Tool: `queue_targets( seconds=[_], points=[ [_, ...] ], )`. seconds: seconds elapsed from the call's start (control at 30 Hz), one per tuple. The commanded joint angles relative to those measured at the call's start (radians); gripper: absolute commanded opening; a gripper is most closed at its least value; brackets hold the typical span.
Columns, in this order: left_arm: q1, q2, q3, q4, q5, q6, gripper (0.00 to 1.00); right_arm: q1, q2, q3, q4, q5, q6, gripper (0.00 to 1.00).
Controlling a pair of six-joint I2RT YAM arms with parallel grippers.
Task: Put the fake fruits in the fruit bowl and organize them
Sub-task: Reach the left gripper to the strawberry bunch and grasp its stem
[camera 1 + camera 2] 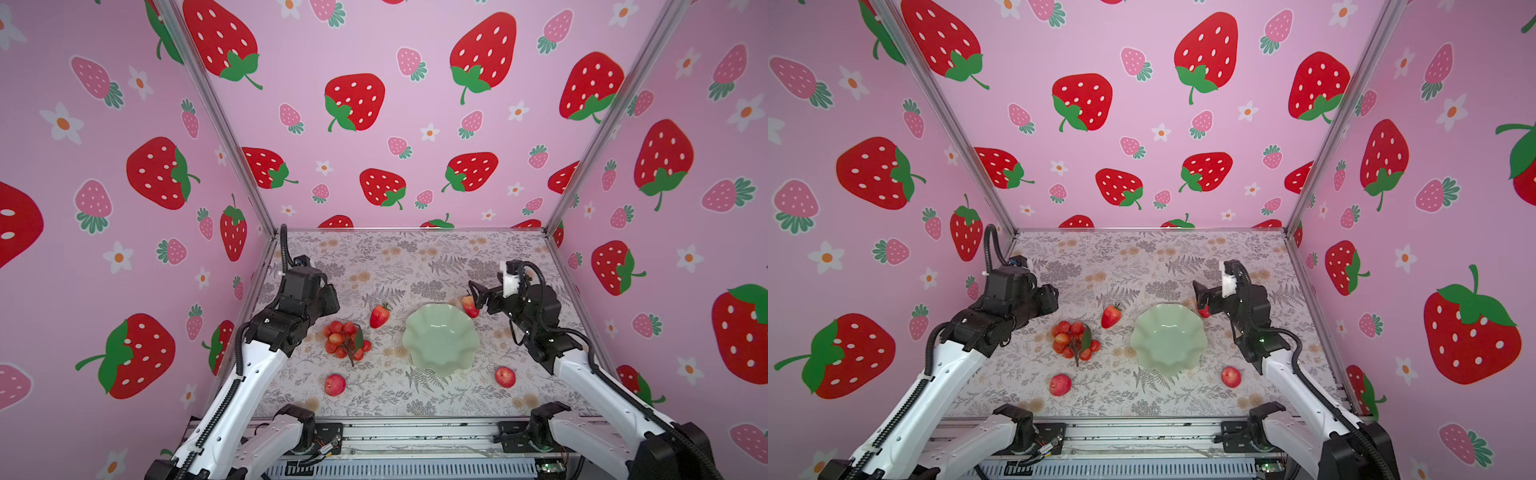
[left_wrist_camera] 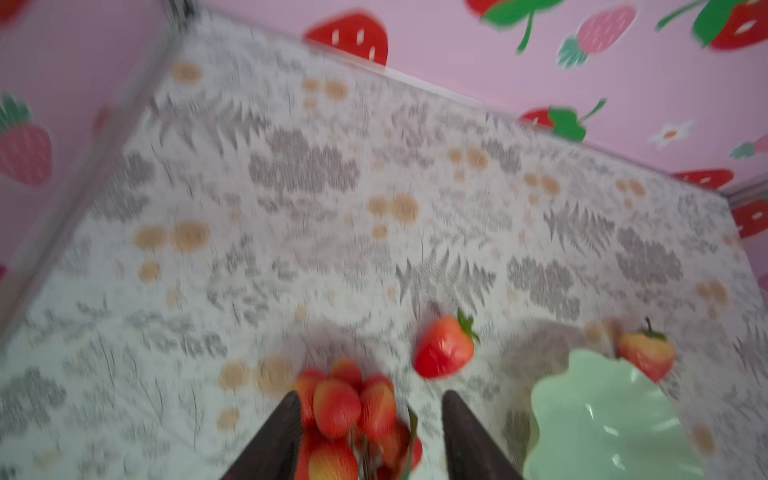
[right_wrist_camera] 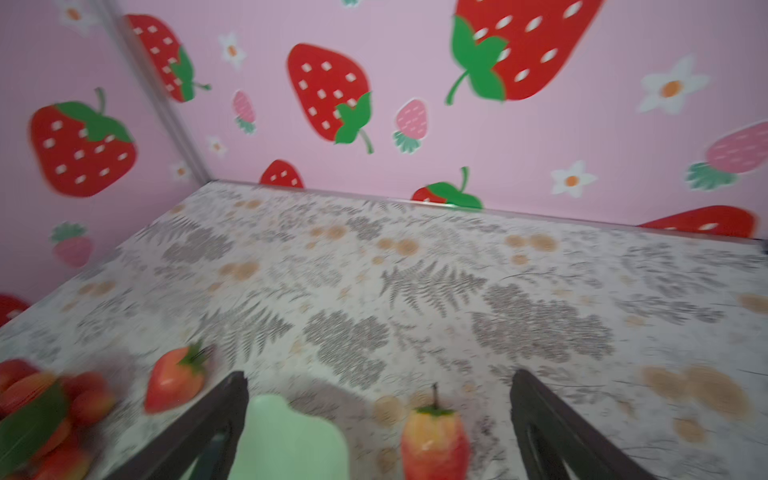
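Only top views show apples (image 1: 335, 384).

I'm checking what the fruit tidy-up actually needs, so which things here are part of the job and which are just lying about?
Part of the job: cherry bunch, left strawberry, right strawberry, left apple, right apple, mint-green bowl.
Just there: printed wallpaper strawberries, floral table cover.

Pink walls (image 1: 374, 50) printed with strawberries and daisies enclose a fern-patterned tabletop (image 1: 415, 257), joined by aluminium corner posts (image 1: 222, 124).
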Motion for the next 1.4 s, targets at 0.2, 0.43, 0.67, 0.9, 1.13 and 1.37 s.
queue_targets(
  seconds=[0.2,0.43,0.67,0.9,1.13,1.37],
  points=[
    [-0.257,-0.122,-0.227,-0.29,0.264,-0.362,0.46,0.141,-0.028,-0.047,-0.034,-0.263,0.013,0.99],
    [-0.272,-0.149,-0.392,-0.031,0.228,-0.425,0.44,0.268,-0.02,-0.052,-0.052,-0.32,-0.153,0.99],
    [-0.27,-0.043,-0.389,0.055,0.18,-0.437,0.42,0.287,-0.007,-0.055,-0.015,-0.339,-0.154,0.99],
    [-0.268,-0.007,-0.383,0.025,0.096,-0.464,0.38,0.288,0.0,-0.058,-0.007,-0.338,-0.162,0.99],
    [-0.255,-0.01,-0.428,0.136,0.109,-0.462,0.33,0.288,0.018,-0.055,0.015,-0.345,-0.165,0.99],
    [-0.25,0.024,-0.43,0.158,0.123,-0.461,0.21,0.288,0.039,-0.042,0.028,-0.351,-0.168,0.99]
  ],
)
